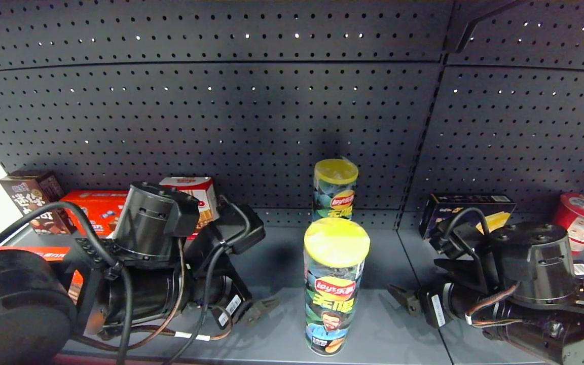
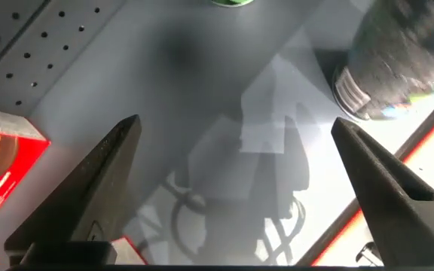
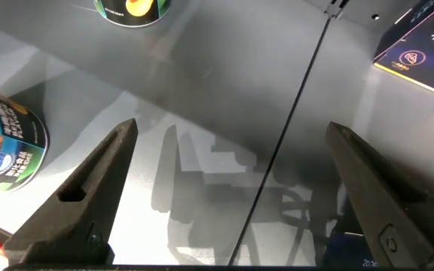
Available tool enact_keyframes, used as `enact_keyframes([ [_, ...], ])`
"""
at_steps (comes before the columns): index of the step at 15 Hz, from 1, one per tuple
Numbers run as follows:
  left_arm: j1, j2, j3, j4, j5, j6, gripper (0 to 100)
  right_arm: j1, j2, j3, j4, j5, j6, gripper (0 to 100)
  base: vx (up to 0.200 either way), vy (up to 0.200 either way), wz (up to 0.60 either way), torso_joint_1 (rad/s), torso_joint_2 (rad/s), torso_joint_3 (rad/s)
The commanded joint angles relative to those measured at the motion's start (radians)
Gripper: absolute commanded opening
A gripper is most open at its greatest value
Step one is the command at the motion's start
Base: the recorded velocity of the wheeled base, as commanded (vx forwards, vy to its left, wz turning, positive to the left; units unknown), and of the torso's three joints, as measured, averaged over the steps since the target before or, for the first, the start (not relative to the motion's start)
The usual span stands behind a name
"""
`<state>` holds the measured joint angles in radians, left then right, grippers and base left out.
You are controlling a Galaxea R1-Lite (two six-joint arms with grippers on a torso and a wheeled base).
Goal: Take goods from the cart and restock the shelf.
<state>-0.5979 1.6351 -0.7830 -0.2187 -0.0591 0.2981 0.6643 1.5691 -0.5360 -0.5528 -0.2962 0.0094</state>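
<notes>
Our left gripper and right gripper hold their fingers wide apart. Between them a chip can stands upright.

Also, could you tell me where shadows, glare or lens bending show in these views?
Head view: the pegboard seams bow, light pricks through its holes, and the rear can throws a shadow on it. Left wrist view: pale glare patches on the shelf. Right wrist view: the shelf mirrors dim shapes.
</notes>
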Motion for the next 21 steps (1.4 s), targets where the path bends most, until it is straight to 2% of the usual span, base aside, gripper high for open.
enact_keyframes([
  [1,-0.007,0.028,-0.013,-0.002,-0.001,0.0,100,0.0,0.002,-0.002,-0.001,0.002,0.0,100,0.0,0.0,0.0,0.0,0.0,0.0],
  [21,-0.091,0.127,-0.09,-0.007,-0.001,0.0,100,-0.005,0.012,0.001,-0.015,0.009,-0.002,100,0.0,0.0,0.0,0.0,0.0,0.0],
])
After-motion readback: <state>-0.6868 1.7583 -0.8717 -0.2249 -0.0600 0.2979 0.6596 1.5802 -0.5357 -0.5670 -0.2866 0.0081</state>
